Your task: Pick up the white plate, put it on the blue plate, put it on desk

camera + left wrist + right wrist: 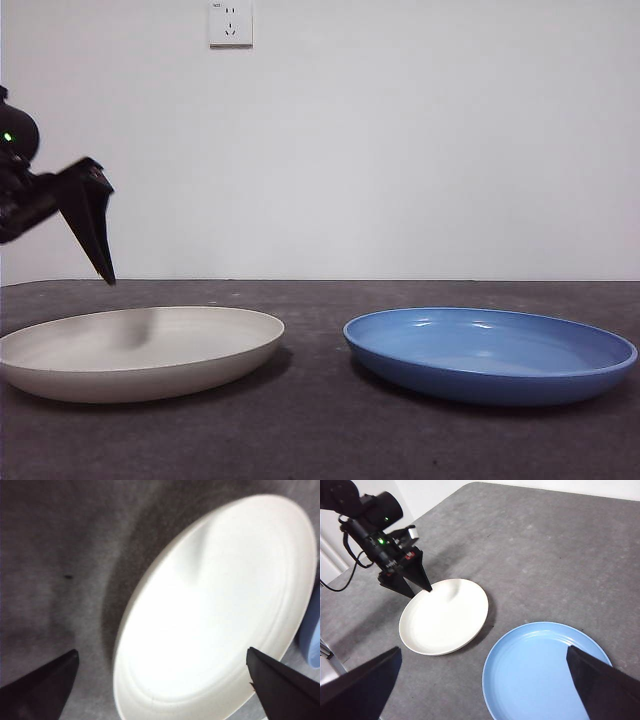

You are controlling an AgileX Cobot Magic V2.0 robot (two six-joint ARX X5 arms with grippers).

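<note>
The white plate lies flat on the desk at the left. The blue plate lies flat beside it at the right, a small gap between them. My left gripper hangs open just above the white plate's far left rim, touching nothing. In the left wrist view its gripper has jaws wide apart over the white plate, with a sliver of the blue plate showing. My right gripper is open and empty, high above both plates; the left gripper shows there too.
A white wall with a socket stands behind the desk. The right wrist view shows the desk's left edge close to the left arm, and bare desk beyond the plates.
</note>
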